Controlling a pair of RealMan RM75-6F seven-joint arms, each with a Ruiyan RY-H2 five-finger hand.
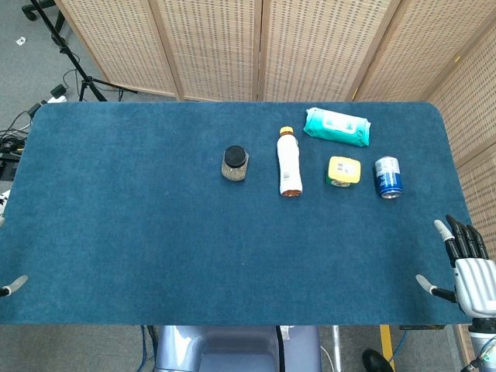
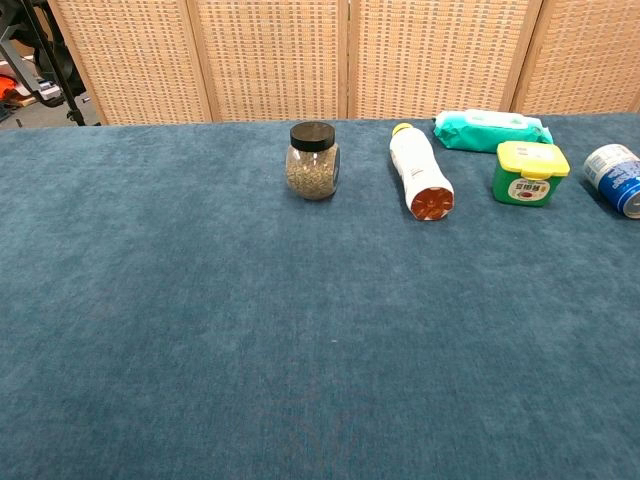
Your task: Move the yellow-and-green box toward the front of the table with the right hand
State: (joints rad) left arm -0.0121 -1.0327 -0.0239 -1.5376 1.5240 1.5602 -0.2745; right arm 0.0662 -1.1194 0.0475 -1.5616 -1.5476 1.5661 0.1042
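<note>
The right hand (image 1: 467, 267) hung released, fingers spread, at the tabletop's (image 1: 139, 232) near right edge; the yellow-and-green box (image 1: 343, 171) stood far off, between bottle (image 1: 288, 162) and can (image 1: 387, 177); a reach should avoid both neighbours.

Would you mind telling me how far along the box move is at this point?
Nothing looks done yet: the yellow-and-green box sits untouched in the far row between the white bottle and the blue can. The right hand is empty at the table's near right edge. Reaching, grasping and moving all remain.
</note>
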